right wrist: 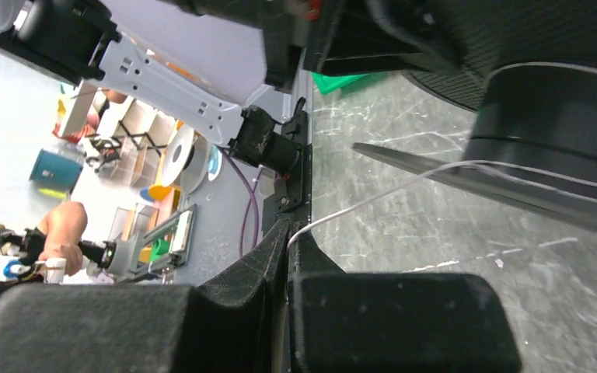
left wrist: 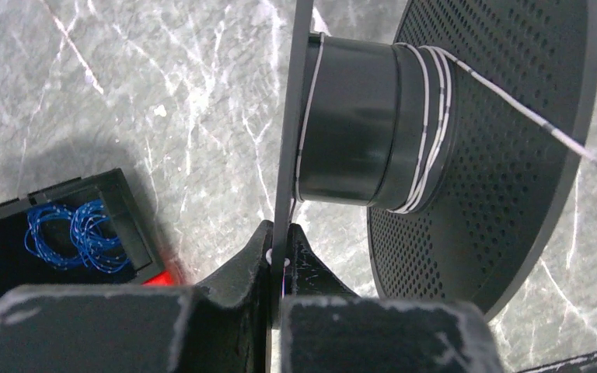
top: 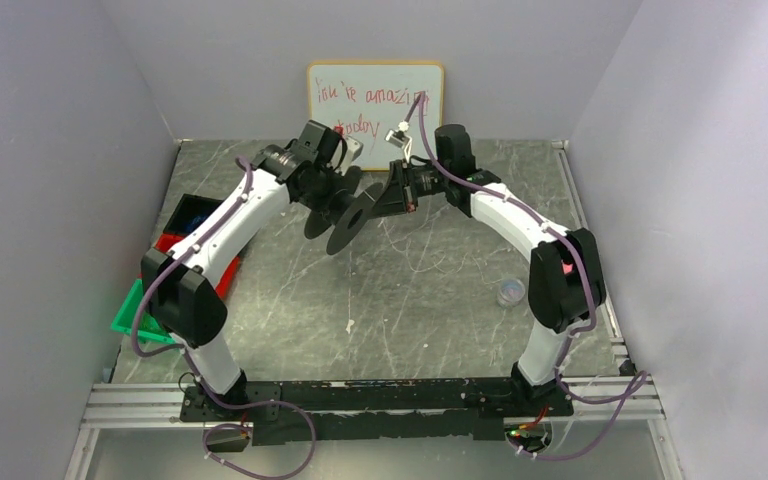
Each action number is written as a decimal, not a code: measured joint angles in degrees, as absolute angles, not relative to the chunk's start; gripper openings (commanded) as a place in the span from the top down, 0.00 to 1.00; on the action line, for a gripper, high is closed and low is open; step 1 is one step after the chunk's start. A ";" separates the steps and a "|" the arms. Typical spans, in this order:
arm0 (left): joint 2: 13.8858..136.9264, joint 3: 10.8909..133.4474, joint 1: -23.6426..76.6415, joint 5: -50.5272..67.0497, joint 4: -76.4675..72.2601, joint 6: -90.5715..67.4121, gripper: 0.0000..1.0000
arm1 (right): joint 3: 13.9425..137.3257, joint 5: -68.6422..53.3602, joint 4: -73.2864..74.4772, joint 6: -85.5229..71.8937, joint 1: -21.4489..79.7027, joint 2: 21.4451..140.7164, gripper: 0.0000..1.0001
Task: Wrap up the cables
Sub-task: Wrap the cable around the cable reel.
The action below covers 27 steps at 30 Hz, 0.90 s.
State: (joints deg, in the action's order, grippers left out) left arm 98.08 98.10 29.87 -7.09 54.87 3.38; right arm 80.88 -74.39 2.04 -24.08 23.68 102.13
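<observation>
A black two-flanged spool (left wrist: 357,124) hangs above the table between the two arms (top: 350,218). Whitish cable (left wrist: 429,132) is wound in a few turns round its core beside the perforated flange, and one strand leads off to the right. My left gripper (left wrist: 280,237) is shut on the edge of the thin flange. In the right wrist view the cable (right wrist: 389,190) runs taut from the spool (right wrist: 544,124) down into my right gripper (right wrist: 289,233), which is shut on it. Both grippers meet at the spool near the back of the table (top: 390,190).
A black box holding blue coiled wires (left wrist: 74,233) lies on the table left of the spool. Red and black bins (top: 185,225) and a green tray (top: 130,320) sit along the left edge. A whiteboard (top: 375,100) leans on the back wall. A small clear cup (top: 510,292) stands at the right.
</observation>
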 measured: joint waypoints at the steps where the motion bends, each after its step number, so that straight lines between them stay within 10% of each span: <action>1: 98.50 98.50 29.82 -7.94 55.07 2.70 0.98 | 80.77 -74.70 1.61 -24.21 24.12 102.17 0.93; 27: 106.76 112.27 21.63 -9.93 63.40 -9.37 0.98 | 79.29 -78.11 -0.56 -20.95 32.40 106.17 0.92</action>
State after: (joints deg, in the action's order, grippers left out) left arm 106.76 112.27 21.63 -9.93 63.40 -9.37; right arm 79.29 -78.11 -0.56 -20.95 32.40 106.17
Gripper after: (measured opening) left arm 0.062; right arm 0.076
